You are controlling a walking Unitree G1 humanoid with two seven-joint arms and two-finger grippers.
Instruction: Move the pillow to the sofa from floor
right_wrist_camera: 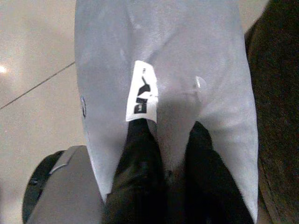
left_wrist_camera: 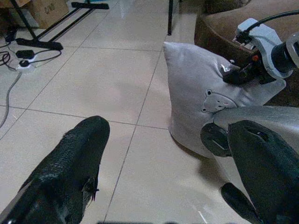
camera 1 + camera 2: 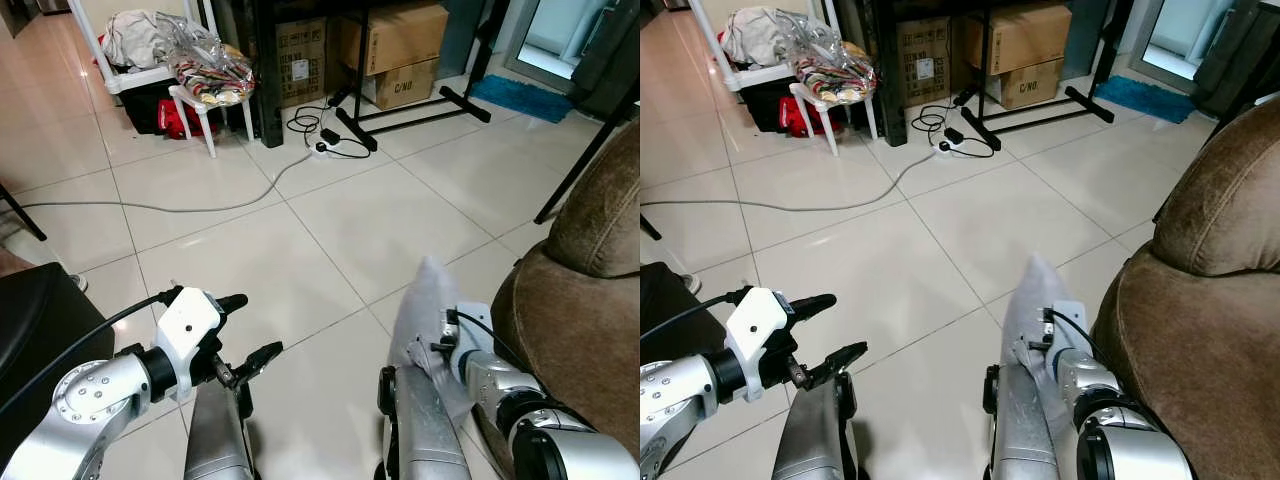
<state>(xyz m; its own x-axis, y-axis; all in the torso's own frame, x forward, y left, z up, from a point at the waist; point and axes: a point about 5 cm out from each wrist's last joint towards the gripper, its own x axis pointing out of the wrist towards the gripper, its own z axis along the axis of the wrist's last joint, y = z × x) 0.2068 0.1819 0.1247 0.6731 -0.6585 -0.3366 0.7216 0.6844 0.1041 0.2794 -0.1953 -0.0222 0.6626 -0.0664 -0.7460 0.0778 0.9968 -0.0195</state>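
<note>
I have the right gripper (image 1: 170, 140) pinching the top edge of the grey pillow (image 2: 205, 100), its two black fingers (image 1: 140, 154) pressed into the fabric on either side of a fold, just below a small white label (image 1: 142, 95). The pillow stands upright on the tiled floor (image 3: 300, 230), one corner pointing up, right beside the brown sofa (image 3: 1210, 290) and touching or nearly touching its front; from the left wrist view I can see a small bear face printed on its side. Whether its lower edge rests on the tiles or hangs just off them I cannot tell. My left gripper (image 3: 245, 335) hangs over the bare floor to the left of the pillow, well apart from it, with its fingers spread and holding nothing. Further out, a grey cable (image 3: 150, 207) runs across the tiles to a white power strip (image 3: 322, 148), beside a black metal stand (image 3: 400, 115). Behind that sit cardboard boxes (image 3: 395, 50), a white stool (image 3: 205, 105) piled with bagged things, and a blue mat (image 3: 520, 97) at the doorway.
</note>
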